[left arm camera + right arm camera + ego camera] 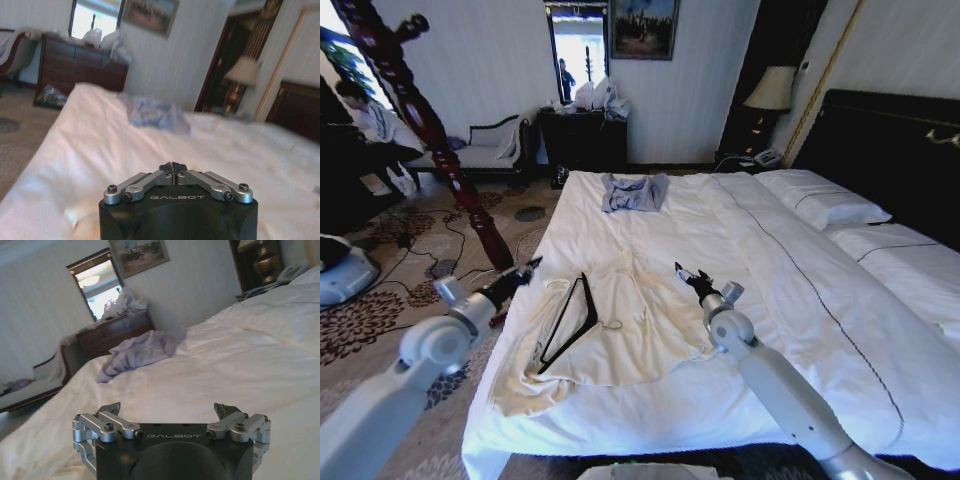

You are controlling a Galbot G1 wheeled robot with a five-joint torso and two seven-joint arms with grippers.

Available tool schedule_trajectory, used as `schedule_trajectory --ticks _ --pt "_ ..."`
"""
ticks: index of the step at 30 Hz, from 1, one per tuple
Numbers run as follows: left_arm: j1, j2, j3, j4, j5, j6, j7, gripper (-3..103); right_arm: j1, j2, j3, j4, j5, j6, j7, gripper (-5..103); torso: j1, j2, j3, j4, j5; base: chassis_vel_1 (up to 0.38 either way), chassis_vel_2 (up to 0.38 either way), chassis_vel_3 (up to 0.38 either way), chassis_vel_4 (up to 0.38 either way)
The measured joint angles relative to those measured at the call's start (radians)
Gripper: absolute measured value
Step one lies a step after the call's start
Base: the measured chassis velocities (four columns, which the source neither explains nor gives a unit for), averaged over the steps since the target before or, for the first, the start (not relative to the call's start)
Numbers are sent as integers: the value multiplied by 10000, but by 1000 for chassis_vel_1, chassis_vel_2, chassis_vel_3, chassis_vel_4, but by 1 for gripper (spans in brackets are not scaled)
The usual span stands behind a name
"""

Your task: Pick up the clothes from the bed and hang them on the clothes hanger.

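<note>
the cream shirt (620,320) lies spread flat on the near part of the bed (800,300), its long axis running from the foot edge up toward the pillows. the black clothes hanger (570,320) rests on the shirt's left half. the right gripper (686,276), jaws spread apart, hovers just beside the shirt's right edge. the left gripper (525,270), jaws pinched together, hangs off the bed's left side. by my judgement, the left is nearer the hanger and the right nearer the cloth.
</note>
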Motion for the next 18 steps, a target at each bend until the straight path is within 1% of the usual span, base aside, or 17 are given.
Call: schedule_trajectory --ticks 1,2,3,4,5,6,7,8,9,10,11,12,14,15,16,17,18 --pt "0 0 0 0 0 0 0 2 0 0 0 0 0 0 0 100 0 0 0 0 0 0 0 0 0" --pt "-26 -105 297 -55 247 105 -229 2 -76 13 36 27 -101 7 40 100 0 0 0 2 -1 0 0 0 0" --pt "-71 -196 579 -118 546 275 -509 7 -163 27 75 58 -238 14 77 100 0 -1 0 0 -6 0 0 0 0" --pt "-204 -340 1171 -252 1247 683 -1215 13 -299 41 142 95 -461 29 111 100 0 0 0 -2 -1 0 0 0 0" --pt "-290 -419 1639 -324 1662 1042 -1724 18 -381 54 177 106 -592 37 118 100 0 0 -1 -3 3 0 0 0 0" --pt "-337 -467 1954 -348 1896 1248 -2010 18 -424 63 196 112 -653 41 122 100 -1 0 -1 -2 1 0 0 0 0" --pt "-337 -467 1954 -348 1896 1248 -2010 18 -424 63 196 112 -653 41 122 100 -1 0 -1 -2 1 0 0 0 0" --pt "-401 -547 2463 -368 2291 1528 -2457 24 -485 83 235 118 -719 47 130 100 -1 0 -1 -1 -3 0 0 0 0" --pt "-485 -688 3162 -352 2960 1841 -2982 34 -566 133 293 117 -793 63 148 100 -1 0 0 -1 0 0 0 0 0" --pt "-518 -787 3512 -302 3295 1960 -3184 34 -607 175 313 111 -836 68 152 100 0 0 0 0 0 0 0 0 0" --pt "-549 -886 3807 -235 3566 2049 -3362 40 -634 205 330 96 -871 70 158 100 0 0 0 0 -2 0 0 0 0" --pt "-549 -886 3807 -235 3566 2049 -3362 40 -634 205 330 96 -871 70 158 100 0 0 0 0 -2 0 0 0 0" --pt "-632 -1065 4265 -63 4069 2252 -3818 51 -677 275 342 71 -944 75 170 100 -1 0 0 0 -1 0 0 0 0" --pt "-653 -1112 4387 -3 4273 2335 -3962 51 -687 299 342 60 -967 75 175 100 -1 0 0 0 -2 0 0 0 0" --pt "-661 -1140 4519 78 4565 2436 -4108 56 -695 330 342 47 -1013 75 183 100 0 -1 0 0 -4 0 0 0 0" --pt "-662 -1140 4546 95 4637 2463 -4142 61 -697 339 342 44 -1028 75 186 100 0 0 0 1 -3 0 0 0 0" --pt "-662 -1140 4546 95 4637 2463 -4142 61 -697 339 342 44 -1028 75 186 100 0 0 0 1 -3 0 0 0 0"
